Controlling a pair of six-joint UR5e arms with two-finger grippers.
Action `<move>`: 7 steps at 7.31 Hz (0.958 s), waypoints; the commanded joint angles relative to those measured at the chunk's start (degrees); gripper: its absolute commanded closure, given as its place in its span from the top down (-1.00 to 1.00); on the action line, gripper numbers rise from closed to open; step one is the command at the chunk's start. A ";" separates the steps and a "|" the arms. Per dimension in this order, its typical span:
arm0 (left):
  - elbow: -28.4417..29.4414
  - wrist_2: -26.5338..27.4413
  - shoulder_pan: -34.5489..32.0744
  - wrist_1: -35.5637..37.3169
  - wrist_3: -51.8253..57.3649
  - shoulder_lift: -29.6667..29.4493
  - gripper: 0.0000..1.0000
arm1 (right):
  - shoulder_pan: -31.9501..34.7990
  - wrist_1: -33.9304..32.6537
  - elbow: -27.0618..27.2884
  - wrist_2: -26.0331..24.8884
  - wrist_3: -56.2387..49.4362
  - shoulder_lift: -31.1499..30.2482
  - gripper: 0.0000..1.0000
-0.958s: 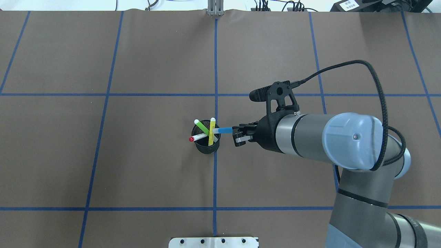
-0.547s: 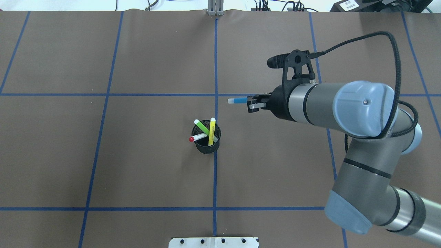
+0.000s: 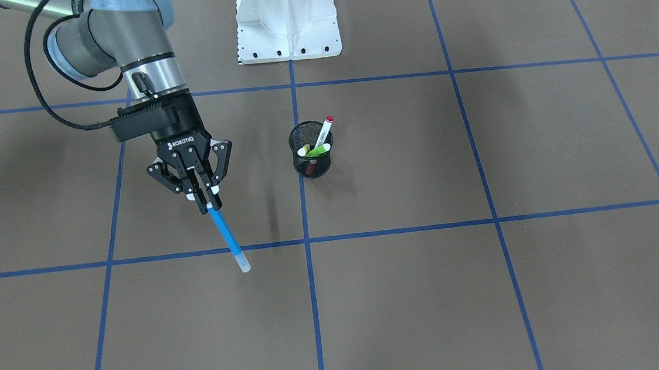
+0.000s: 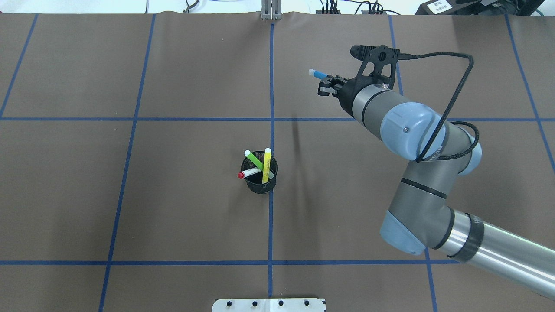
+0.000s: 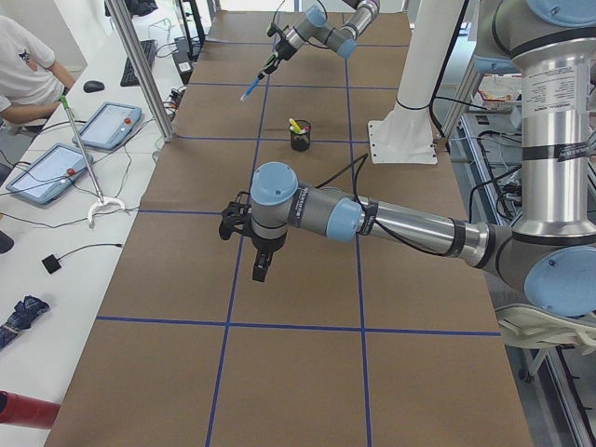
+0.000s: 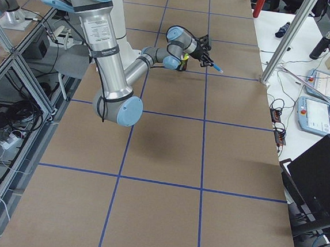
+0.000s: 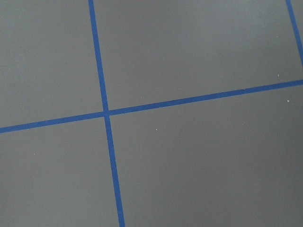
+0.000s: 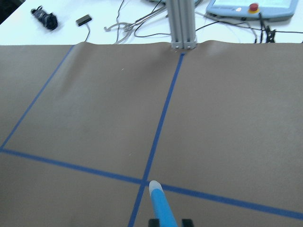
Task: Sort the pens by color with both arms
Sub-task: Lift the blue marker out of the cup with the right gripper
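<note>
Blue pen (image 3: 226,236) farther out, in pincer (image 3: 210,204)

The table (image 4: 173,195) is covered edge to edge with a sheet of brown paper, and blue tape lines (image 4: 271,86) divide it into a grid of large rectangles, with one line running down the middle away from the robot. A black wire-mesh cup (image 4: 260,185) stands upright near the middle of the table, right at that central line on the robot's left of it. The white pedestal base (image 3: 287,18) sits on the robot's edge astride the same line, and an aluminium post (image 4: 271,11) rises at the line's far end, where the paper lifts slightly.
</note>
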 commanded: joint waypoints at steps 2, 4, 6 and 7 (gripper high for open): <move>0.21 0.40 0.00 -3.52 0.10 -0.22 0.99 | -4.40 19.37 -19.36 -21.06 3.97 2.89 -1.00; 0.12 3.72 0.00 -4.84 0.10 -0.30 0.99 | -5.47 19.23 -22.28 -27.78 3.97 2.90 -1.00; 0.03 4.36 0.00 -4.93 0.10 -0.31 0.99 | -6.08 18.96 -27.00 -27.54 3.71 6.38 -1.00; 0.03 4.36 -0.08 -4.93 0.10 -0.39 0.99 | -6.09 18.88 -28.96 -27.45 3.01 7.63 -1.00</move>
